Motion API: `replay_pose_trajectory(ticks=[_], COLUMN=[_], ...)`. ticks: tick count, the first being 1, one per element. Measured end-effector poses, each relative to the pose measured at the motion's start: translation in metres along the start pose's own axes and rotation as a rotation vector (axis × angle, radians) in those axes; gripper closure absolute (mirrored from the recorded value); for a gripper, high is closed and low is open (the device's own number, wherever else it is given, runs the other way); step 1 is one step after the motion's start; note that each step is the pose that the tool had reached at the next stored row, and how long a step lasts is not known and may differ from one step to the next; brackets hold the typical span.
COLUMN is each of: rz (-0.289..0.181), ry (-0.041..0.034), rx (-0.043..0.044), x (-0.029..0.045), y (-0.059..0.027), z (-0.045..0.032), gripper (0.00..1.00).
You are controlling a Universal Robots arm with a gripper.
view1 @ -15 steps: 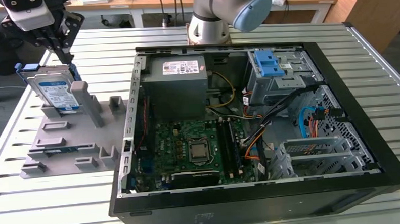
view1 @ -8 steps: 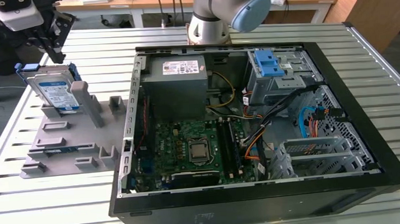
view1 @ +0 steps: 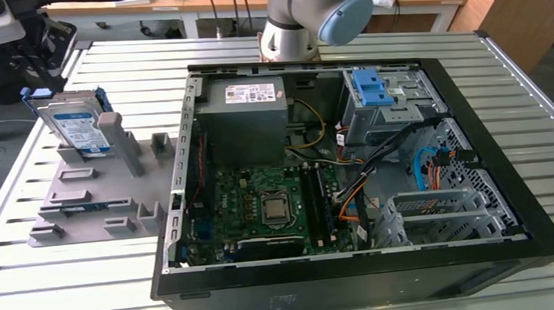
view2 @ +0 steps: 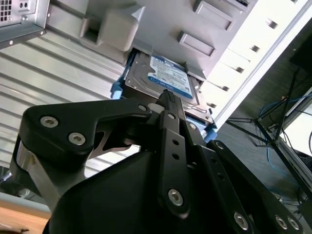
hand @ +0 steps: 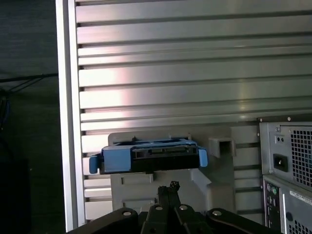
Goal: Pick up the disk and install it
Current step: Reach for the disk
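Note:
The disk (view1: 77,127) is a silver drive with a blue-and-white label in a blue plastic bracket. It leans upright in a slot of the grey holder (view1: 92,205) at the exterior view's left. The first wrist view shows the disk (hand: 148,156) edge-on, and the second wrist view shows its label face (view2: 168,80). My gripper (hand: 169,188) hangs short of the disk without touching it. Its black fingertips (view2: 168,96) are pressed together with nothing between them.
An open black computer case (view1: 505,250) lies to the exterior view's right of the holder. Inside it are a grey power-supply box (view1: 247,121), a motherboard (view1: 270,204) and a drive cage with a light-blue latch (view1: 372,88). All of this rests on a slatted metal table (view1: 77,276).

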State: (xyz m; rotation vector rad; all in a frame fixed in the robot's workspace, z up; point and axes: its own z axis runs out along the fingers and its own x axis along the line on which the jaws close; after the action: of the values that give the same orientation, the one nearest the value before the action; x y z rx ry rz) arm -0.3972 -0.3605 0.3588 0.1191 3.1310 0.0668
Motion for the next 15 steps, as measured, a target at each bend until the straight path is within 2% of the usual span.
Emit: replay_pose_trajectory(ticks=[3, 8, 12, 15], rz=[0.000, 0.000, 0.001, 0.001], ry=[0.0001, 0.0015, 0.0019, 0.0019], rx=[0.0000, 0.0001, 0.0001, 0.0001], x=[0.0111, 0.0242, 0.0302, 0.0306], y=[0.0007, 0.0041, 0.0086, 0.0088], z=[0.0007, 0.0021, 0.0032, 0.0033], gripper=[0.89, 0.89, 0.89, 0.89])
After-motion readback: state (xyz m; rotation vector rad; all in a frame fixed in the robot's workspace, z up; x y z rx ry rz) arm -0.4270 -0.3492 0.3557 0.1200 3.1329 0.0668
